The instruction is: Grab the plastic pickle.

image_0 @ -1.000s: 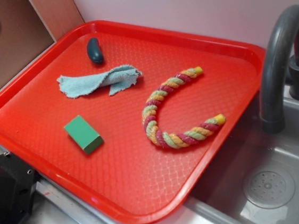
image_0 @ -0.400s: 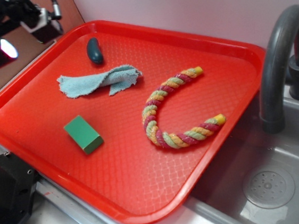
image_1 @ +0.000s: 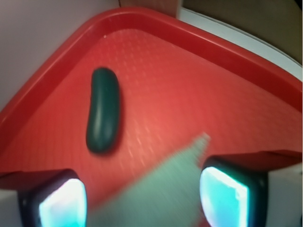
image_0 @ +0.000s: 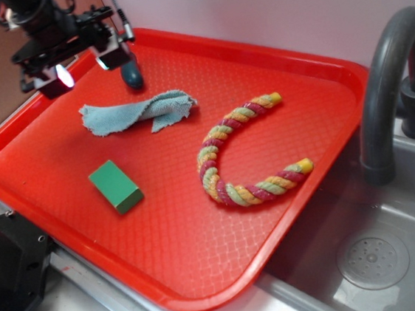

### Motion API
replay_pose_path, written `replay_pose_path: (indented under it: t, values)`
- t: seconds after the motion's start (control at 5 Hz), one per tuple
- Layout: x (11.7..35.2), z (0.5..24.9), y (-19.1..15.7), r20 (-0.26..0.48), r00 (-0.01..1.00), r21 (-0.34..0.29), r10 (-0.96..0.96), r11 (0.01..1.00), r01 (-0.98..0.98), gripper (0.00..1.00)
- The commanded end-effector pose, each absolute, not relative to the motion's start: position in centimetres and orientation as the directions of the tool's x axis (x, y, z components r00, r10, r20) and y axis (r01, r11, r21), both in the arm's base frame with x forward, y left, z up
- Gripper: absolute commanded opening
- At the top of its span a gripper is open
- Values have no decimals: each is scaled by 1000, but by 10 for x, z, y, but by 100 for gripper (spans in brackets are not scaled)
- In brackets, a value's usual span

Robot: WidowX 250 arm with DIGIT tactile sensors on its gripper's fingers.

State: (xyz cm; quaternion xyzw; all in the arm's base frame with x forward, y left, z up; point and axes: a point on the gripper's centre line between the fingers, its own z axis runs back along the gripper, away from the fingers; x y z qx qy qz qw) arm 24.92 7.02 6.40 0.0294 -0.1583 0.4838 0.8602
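The plastic pickle (image_0: 133, 76) is small, dark teal-green and glossy. It lies in the far left corner of the red tray (image_0: 206, 282), just beyond the blue-grey cloth (image_0: 140, 110). My gripper (image_0: 85, 68) hovers over that corner, just left of the pickle, open and empty; its left finger overlaps the pickle's top end. In the wrist view the pickle (image_1: 102, 111) lies ahead and left of the open gripper (image_1: 144, 201). The blurred cloth (image_1: 161, 189) shows between the two lit fingertips (image_1: 227, 196).
A bright green rectangular block (image_0: 116, 186) lies front left on the tray, and a curved multicoloured rope (image_0: 245, 155) in the middle right. A grey faucet (image_0: 386, 85) and sink (image_0: 371, 261) stand to the right. A pink wall rises behind, a brown board at the left.
The gripper has come in from the upper left and moved right and down, to just beside the pickle. The objects on the tray have not moved.
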Motion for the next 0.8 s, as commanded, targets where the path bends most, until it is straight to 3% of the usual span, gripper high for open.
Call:
replay_pose_path:
  t: [0.0,0.4,0.6]
  values:
    - [294,54,99,347,430,-129,833,497,-858,100]
    - [307,31,112,307,418,-94,855,465,-881,100]
    - [302,21,110,251,376,-115,892,414,-903,0]
